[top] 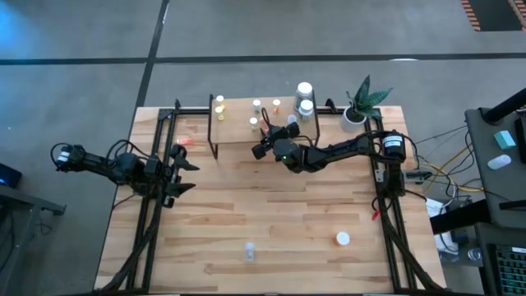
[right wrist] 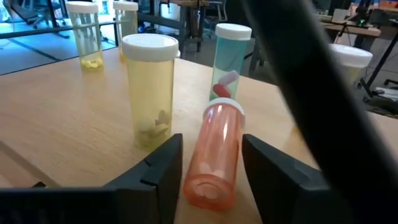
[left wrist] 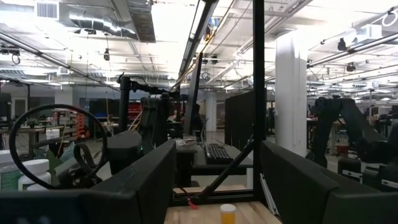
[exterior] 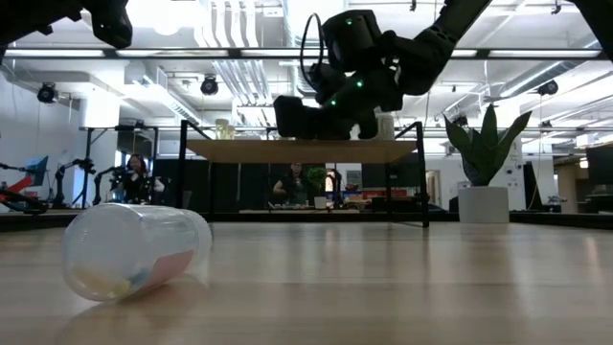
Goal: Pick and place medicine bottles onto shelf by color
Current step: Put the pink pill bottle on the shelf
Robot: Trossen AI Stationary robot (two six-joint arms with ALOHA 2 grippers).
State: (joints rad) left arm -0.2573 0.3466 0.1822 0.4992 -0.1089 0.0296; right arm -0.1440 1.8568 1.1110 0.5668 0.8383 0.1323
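The shelf [top: 246, 131] stands at the table's far side. On its top stand yellow bottles [right wrist: 151, 90] [right wrist: 84, 31], a bluish one [right wrist: 227, 59] and two larger white-capped ones [top: 305, 99]. My right gripper [right wrist: 211, 168] reaches over the shelf's near edge. It is shut on an orange bottle [right wrist: 214, 149] that lies tilted between its fingers. My left gripper [top: 191, 170] waits open above the table's left side, away from every bottle. My right gripper pinches the orange bottle's side walls near its bottom end [right wrist: 205, 177] between its two fingers. The fingers come almost level from the table's near side and lie along the bottle. The white-capped end [right wrist: 229, 109] points away toward the bluish bottle, low at the shelf top; whether it rests there I cannot tell.
A clear bottle [exterior: 134, 249] lies on its side near the table's front edge [top: 248, 251]. A white-capped bottle [top: 343, 238] stands at the front right. A potted plant [top: 362, 103] stands right of the shelf. Black frame rails [top: 148, 205] run along both table sides.
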